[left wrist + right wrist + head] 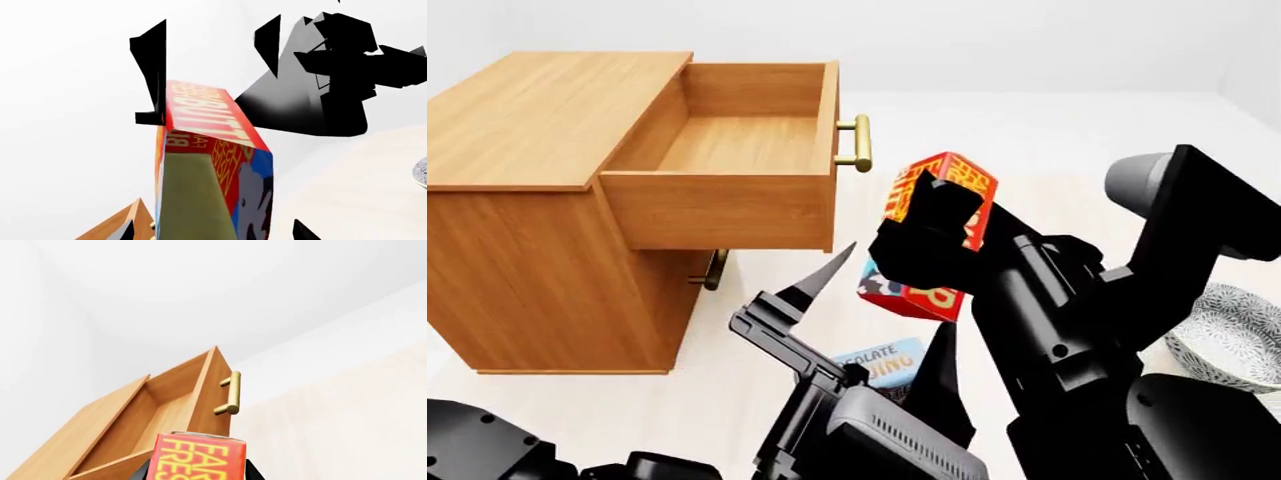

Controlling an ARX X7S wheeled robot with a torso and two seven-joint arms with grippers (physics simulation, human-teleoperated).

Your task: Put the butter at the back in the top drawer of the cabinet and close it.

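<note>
While the top drawer (727, 150) stands open and empty, the right gripper (941, 235) holds the butter (948, 190) aloft, undelivered; the left gripper's (874, 310) fingers spread empty.

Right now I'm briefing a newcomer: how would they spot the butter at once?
Find the light-brown wooden cabinet with its top drawer pulled open. Right of the drawer's brass handle, the right gripper holds the small red-orange butter box aloft; the chocolate pudding box below is blue.
</note>
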